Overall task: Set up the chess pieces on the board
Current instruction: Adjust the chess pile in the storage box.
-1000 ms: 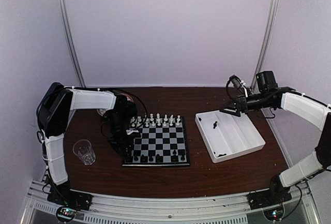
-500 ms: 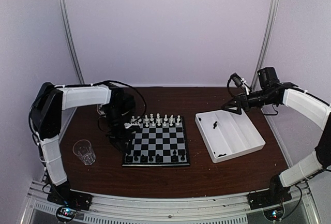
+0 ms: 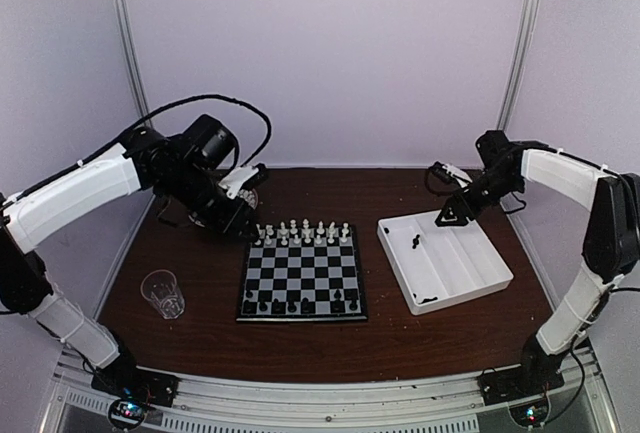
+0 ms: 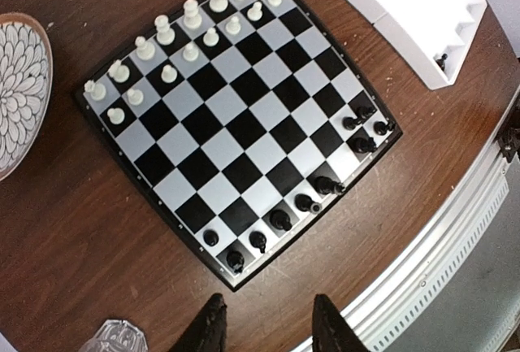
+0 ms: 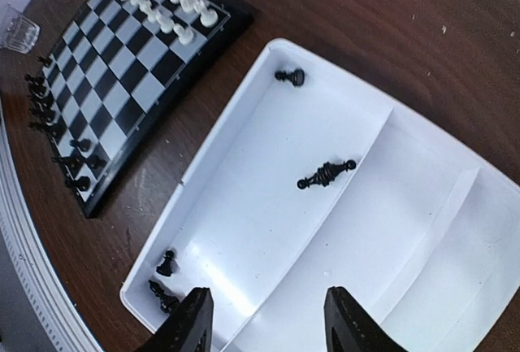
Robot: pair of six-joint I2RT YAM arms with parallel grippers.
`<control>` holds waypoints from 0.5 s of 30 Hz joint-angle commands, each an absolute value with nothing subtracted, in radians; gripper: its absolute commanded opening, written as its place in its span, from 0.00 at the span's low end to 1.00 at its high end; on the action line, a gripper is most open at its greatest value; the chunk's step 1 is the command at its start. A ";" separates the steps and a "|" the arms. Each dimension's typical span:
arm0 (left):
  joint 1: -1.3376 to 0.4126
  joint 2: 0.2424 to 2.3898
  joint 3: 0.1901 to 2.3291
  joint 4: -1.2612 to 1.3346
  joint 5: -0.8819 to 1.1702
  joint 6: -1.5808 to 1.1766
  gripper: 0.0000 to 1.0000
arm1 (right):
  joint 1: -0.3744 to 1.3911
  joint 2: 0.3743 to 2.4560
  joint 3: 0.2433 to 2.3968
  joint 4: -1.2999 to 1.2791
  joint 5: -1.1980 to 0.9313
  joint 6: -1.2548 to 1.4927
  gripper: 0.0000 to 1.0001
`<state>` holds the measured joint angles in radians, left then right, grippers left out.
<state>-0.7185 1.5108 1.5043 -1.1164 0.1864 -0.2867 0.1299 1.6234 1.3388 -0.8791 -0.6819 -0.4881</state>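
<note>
Your left gripper (image 4: pixel 268 329) shows at the bottom edge of its wrist view, fingers spread wide with nothing between them, looking down on the board (image 3: pixel 302 275), which lies in the middle of the top view. On it, white chess pieces (image 3: pixel 300 232) fill the upper two rows and black chess pieces (image 3: pixel 305 305) line the lower edge. Your right gripper (image 5: pixel 268 323), also wide and empty, hangs over the white tray (image 3: pixel 465 268) at centre right, where five black pieces (image 5: pixel 325 175) rest (all lie on their sides).
</note>
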 commanded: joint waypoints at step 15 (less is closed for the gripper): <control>-0.824 1.424 1.323 -0.689 0.114 -0.390 0.38 | 0.361 1.760 1.293 -1.079 -0.522 -0.644 0.54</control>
